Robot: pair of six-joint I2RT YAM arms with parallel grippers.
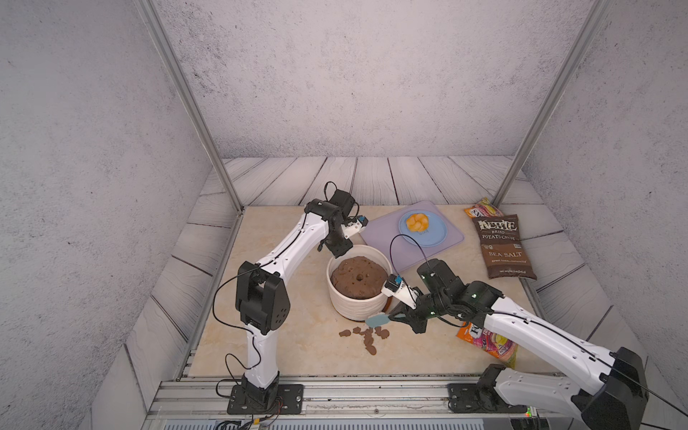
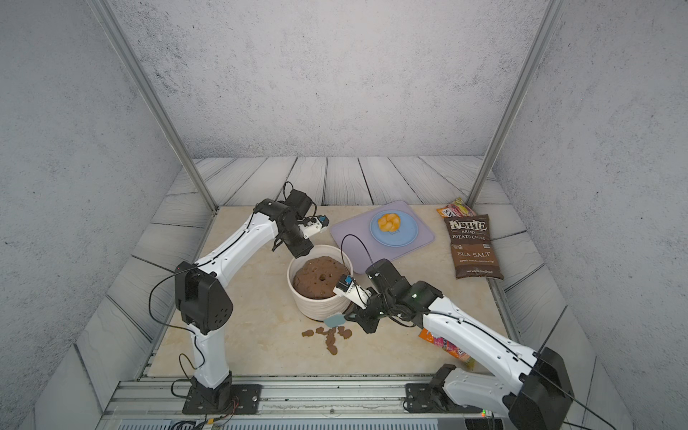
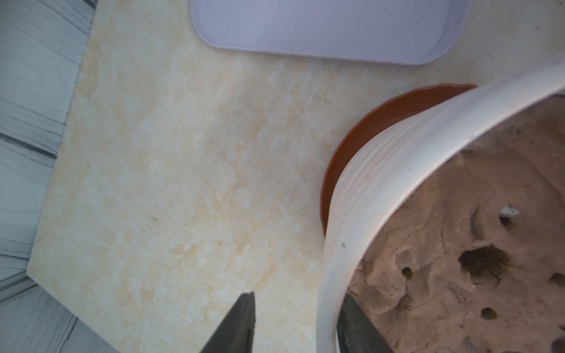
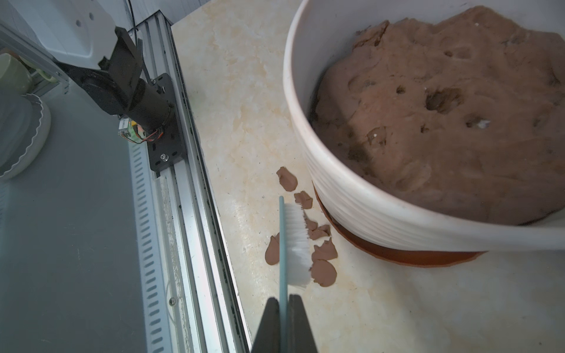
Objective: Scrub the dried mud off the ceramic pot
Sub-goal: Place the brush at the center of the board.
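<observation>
Looks mostly done to me; mud flakes lie on the table beside the pot, near wall clean, far side hidden; right gripper pinches the brush tight; left gripper straddles the rim, jaws parted, holding nothing.

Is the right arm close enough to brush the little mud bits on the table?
Probably yes. The right hand holds the brush right beside the dried mud flakes, and nothing lies between them.
</observation>
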